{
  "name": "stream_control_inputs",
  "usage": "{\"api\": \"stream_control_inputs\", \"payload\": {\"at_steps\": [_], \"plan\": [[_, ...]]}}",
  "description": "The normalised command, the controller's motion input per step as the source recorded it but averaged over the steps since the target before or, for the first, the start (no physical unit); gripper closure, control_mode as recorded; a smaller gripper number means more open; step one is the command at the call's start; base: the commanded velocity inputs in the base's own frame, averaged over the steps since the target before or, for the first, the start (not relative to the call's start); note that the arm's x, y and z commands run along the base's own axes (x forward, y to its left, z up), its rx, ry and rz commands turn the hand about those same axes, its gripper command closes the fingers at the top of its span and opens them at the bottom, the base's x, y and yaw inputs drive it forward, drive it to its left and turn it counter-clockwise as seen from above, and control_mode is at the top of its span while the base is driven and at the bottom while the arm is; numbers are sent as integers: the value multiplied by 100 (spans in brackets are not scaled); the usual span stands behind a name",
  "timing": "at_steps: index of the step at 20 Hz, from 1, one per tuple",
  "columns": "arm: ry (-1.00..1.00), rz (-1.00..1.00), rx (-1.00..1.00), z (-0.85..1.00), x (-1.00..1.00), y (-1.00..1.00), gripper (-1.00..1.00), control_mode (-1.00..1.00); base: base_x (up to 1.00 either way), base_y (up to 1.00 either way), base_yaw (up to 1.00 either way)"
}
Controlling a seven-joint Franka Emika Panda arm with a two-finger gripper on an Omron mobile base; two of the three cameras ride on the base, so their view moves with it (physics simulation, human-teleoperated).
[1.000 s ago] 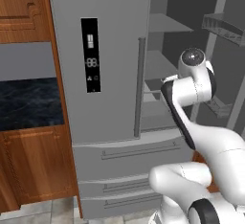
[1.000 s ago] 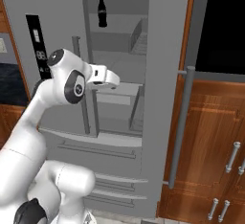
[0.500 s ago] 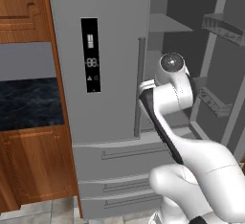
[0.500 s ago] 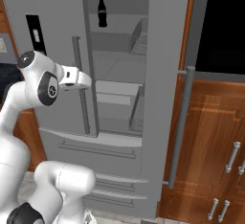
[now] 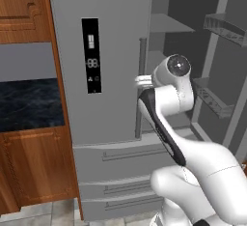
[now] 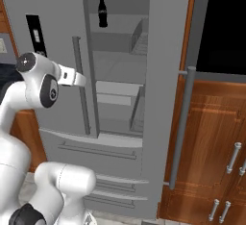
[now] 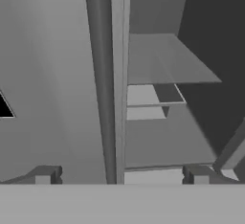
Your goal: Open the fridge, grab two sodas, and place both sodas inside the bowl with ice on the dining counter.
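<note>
The grey steel fridge (image 5: 111,36) stands with its left door shut and its right door (image 6: 162,99) swung wide open. One soda, a slim black bottle (image 6: 102,11), stands upright on the top shelf inside. My gripper (image 7: 122,176) is open, and its fingertips (image 7: 45,175) sit on either side of the left door's vertical bar handle (image 7: 103,74) without touching it. From the base, the gripper (image 6: 79,80) is at mid-height on that handle (image 5: 142,65). The bowl and the dining counter are out of view.
A black stone wall counter (image 5: 29,104) on reddish wood cabinets (image 5: 34,167) lies left of the fridge. Drawer fronts (image 5: 120,162) sit below the doors. Right of the open door are wood cabinets (image 6: 216,137) and a dark built-in panel (image 6: 223,27).
The arm has swung left, out of the open fridge compartment to the left door's handle. The gripper stayed open. The bottle and doors have not moved.
</note>
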Motion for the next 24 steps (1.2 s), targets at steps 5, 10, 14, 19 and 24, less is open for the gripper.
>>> {"api": "stream_control_inputs", "payload": {"at_steps": [5,10,14,19,24], "plan": [[-2,0,1,2,22,18,-100,-100,0,0,0],[2,2,0,4,38,6,-100,-100,0,0,0],[5,4,0,0,39,0,-100,-100,0,0,0],[2,2,0,0,44,0,-100,-100,0,0,0],[0,0,0,-6,43,0,-100,-100,0,0,0]]}}
